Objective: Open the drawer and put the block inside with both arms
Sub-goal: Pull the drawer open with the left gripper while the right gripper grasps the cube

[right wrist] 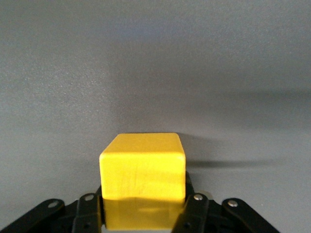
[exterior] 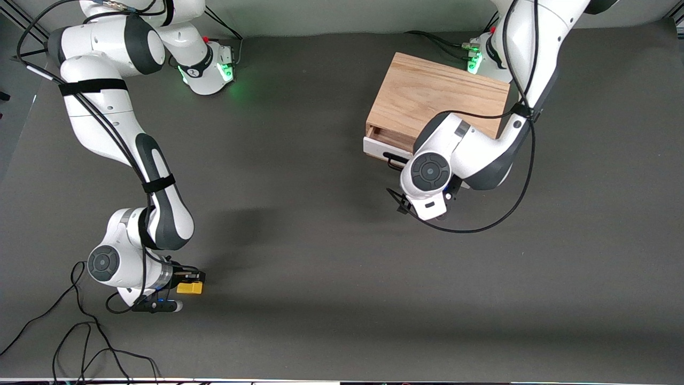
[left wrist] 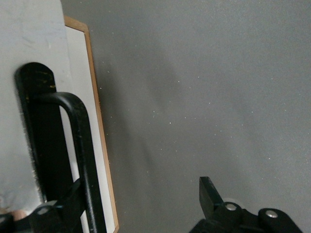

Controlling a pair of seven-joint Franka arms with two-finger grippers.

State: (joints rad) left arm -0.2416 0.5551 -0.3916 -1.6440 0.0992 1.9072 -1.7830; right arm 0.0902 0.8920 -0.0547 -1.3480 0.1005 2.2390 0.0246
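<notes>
Your right gripper (exterior: 184, 282) is low at the table (exterior: 320, 267), toward the right arm's end and close to the front camera, and its jaws are pinching the block (exterior: 189, 288); in the right wrist view the yellow cube (right wrist: 143, 167) sits square between the two fingers (right wrist: 90, 213), with its lower part inside the grip. I judge the step in hand is to lift this block and bring it to the drawer, so first check that the hold is firm and the cube is not tilted, then raise it straight up before you travel sideways, so it does not drag on the table. The wooden box (exterior: 438, 101) stands well apart, toward the left arm's end, and the drawer (exterior: 382, 147) looks pulled out only a little, with its white front panel just clear of the box. Your left gripper (exterior: 427, 206) is in front of this panel; in the left wrist view its jaws are spread, with one finger (left wrist: 41, 145) against the panel beside the black handle (left wrist: 80, 141) and the other finger (left wrist: 210, 194) away from it. It seems the handle is between them and not yet clamped. I would open the drawer more before the block arrives, because the gap now looks too narrow for it.
</notes>
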